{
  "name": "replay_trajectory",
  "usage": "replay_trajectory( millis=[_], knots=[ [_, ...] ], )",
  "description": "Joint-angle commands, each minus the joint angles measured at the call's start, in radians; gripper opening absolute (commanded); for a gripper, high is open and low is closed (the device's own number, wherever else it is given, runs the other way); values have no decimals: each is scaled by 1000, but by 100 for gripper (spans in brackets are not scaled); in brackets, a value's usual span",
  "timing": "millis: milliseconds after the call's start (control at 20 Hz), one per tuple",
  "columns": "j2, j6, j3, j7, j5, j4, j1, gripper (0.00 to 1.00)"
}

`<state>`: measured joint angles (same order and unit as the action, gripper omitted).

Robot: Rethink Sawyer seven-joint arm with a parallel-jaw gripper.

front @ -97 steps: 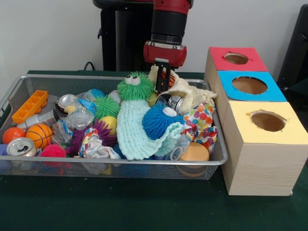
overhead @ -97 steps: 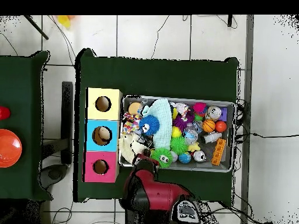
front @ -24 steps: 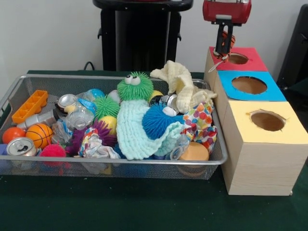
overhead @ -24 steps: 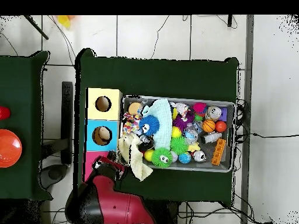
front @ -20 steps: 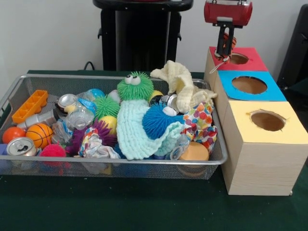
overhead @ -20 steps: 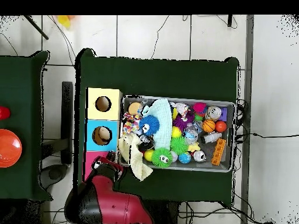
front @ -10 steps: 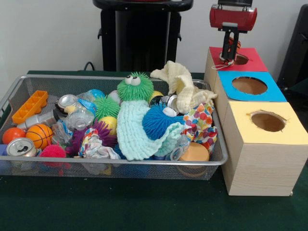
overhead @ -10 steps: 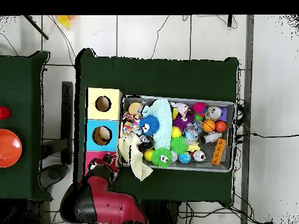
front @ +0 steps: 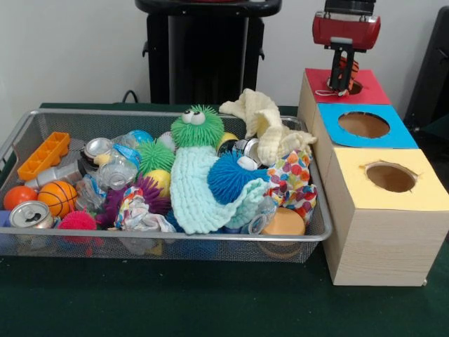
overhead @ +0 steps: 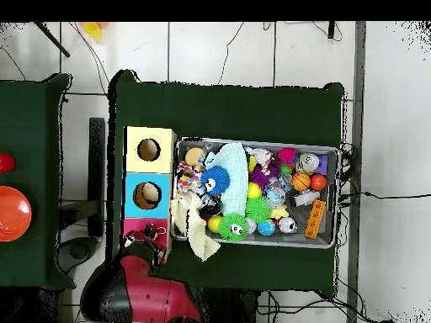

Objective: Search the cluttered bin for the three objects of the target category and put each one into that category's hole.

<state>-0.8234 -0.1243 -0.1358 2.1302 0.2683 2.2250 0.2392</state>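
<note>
At the left end of the wire bin (front: pixel 14 140), as the front camera sees it, an orange ice-cube tray (front: pixel 43 155) leans against the mesh wall, with a small basketball (front: pixel 57 197), a plain orange ball (front: pixel 19 196) and a dented can (front: pixel 29 214) in the near corner. Next along lie a pink spiky ball (front: pixel 77 220), a purple spiky ball (front: pixel 133 194), crumpled clear plastic (front: pixel 112 173) and a green spiky ball (front: pixel 155 156). In the middle a green fuzzy ball with googly eyes (front: pixel 196 126) sits atop a pale mint knitted cloth (front: pixel 200 193), and a blue fuzzy ball (front: pixel 231 176) rests on the cloth's right side. A cream knitted cloth (front: pixel 266 130) is draped over the far right corner of the bin, and a polka-dot cloth (front: pixel 295 179) lies below it, above a tan round lid (front: pixel 284 222).

Just right of the bin stands the row of wooden boxes: the yellow-topped box (front: pixel 414 196) nearest, the blue-topped box (front: pixel 396 133) in the middle, the red-topped box (front: pixel 319 81) farthest. My gripper (front: pixel 342 84) hangs directly over the red box's hole. My fingers (front: pixel 344 70) are pinched on a small orange object (front: pixel 349 68), with a thin pale loop (front: pixel 324 92) dangling from it onto the red top; what the object is, I cannot make out.
</note>
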Motion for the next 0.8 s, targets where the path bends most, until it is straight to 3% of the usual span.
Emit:
replay_trajectory(
  millis=[50, 250, 300, 450, 600, 800],
  knots=[
    [39, -30, 84, 268, 57, 38, 8, 0],
    [48, -49, 56, 271, 69, 28, 36, 0],
    [53, -65, 40, 270, 75, 24, 49, 100],
    [44, -33, 56, 268, 75, 30, 32, 100],
    [29, 11, 12, 265, 120, 19, 78, 100],
    [21, 9, 25, 253, 118, 24, 64, 100]
  ],
)
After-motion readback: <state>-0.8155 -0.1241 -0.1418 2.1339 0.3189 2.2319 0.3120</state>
